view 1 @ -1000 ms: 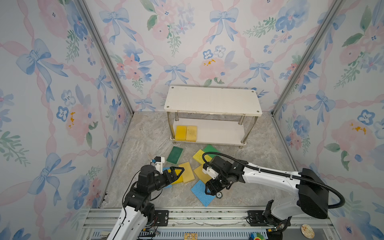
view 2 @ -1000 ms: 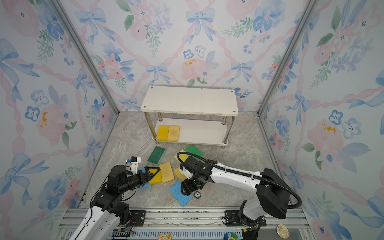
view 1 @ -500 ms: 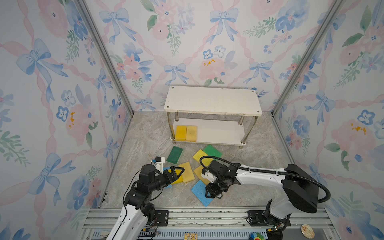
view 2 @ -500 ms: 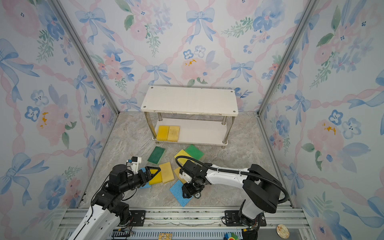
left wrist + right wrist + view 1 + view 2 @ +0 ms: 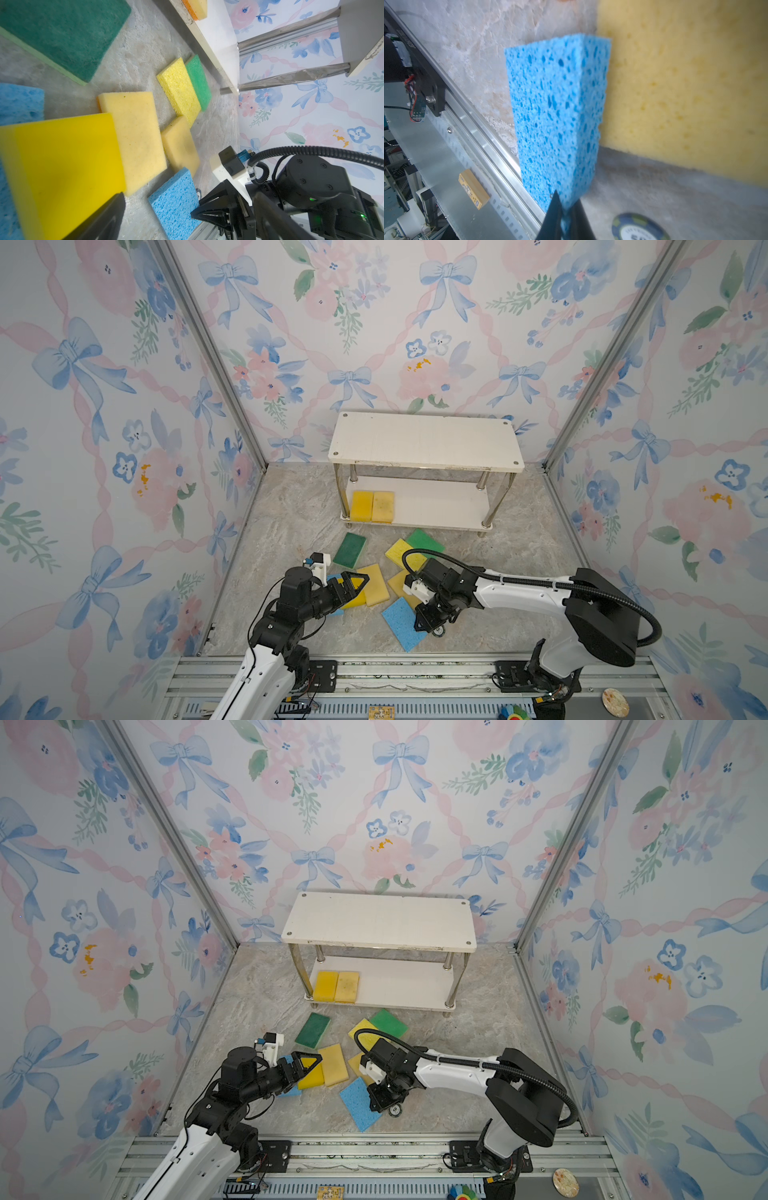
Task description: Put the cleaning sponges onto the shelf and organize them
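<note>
The shelf (image 5: 424, 443) stands at the back, with two yellow sponges (image 5: 372, 506) side by side on the left of its lower board. Several cleaning sponges lie on the floor in front of it. These include a dark green one (image 5: 350, 549), a green one (image 5: 424, 542), yellow and tan ones (image 5: 374, 584), and a blue sponge (image 5: 401, 622) (image 5: 556, 108). My right gripper (image 5: 419, 624) (image 5: 565, 216) is shut on the right edge of that blue sponge. My left gripper (image 5: 353, 587) (image 5: 189, 195) hangs open over a bright yellow sponge (image 5: 62, 166), holding nothing.
A small round chip (image 5: 437, 630) (image 5: 639, 228) lies on the floor right beside the right fingertips. The aluminium rail (image 5: 395, 672) runs along the front edge, close to the blue sponge. Papered walls close in both sides and the back.
The right gripper dropped toward the front onto the blue sponge and its jaws closed on the sponge's edge. The left arm has not moved.
</note>
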Robot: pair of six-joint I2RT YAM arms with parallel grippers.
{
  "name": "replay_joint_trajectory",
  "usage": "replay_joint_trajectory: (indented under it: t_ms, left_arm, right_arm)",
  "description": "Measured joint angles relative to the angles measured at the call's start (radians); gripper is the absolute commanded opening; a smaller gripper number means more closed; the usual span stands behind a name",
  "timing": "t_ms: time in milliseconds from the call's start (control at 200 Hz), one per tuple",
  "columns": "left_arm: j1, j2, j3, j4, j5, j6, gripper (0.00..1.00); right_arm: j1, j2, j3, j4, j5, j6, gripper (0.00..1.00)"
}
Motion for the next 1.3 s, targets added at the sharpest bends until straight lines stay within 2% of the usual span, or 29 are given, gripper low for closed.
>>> replay_joint_trajectory:
  t_ms: [205, 400, 610, 780, 1050, 1220, 1300]
  left_arm:
    - [0.0, 0.007, 0.006, 0.044, 0.013, -0.021, 0.98]
    - [-0.018, -0.011, 0.016, 0.147, 0.031, -0.076, 0.98]
    - [-0.129, -0.001, 0.003, 0.368, 0.028, -0.165, 0.95]
    - [-0.232, 0.096, 0.001, 0.525, 0.014, -0.205, 0.89]
    - [-0.265, 0.179, 0.002, 0.656, -0.009, -0.247, 0.57]
    - [-0.291, 0.193, 0.003, 0.701, -0.019, -0.265, 0.24]
    - [-0.296, 0.193, 0.003, 0.712, -0.024, -0.261, 0.06]
  right_arm:
    - [-0.061, -0.13, 0.001, -0.014, -0.033, 0.024, 0.11]
    - [-0.154, -0.246, 0.006, 0.001, -0.093, 0.098, 0.11]
    - [-0.185, -0.278, 0.034, 0.1, -0.182, 0.208, 0.12]
    - [-0.185, -0.282, 0.071, 0.151, -0.246, 0.256, 0.12]
    - [-0.185, -0.31, 0.086, 0.164, -0.281, 0.274, 0.12]
    - [-0.183, -0.31, 0.086, 0.174, -0.283, 0.285, 0.13]
    - [-0.183, -0.309, 0.086, 0.174, -0.283, 0.285, 0.17]
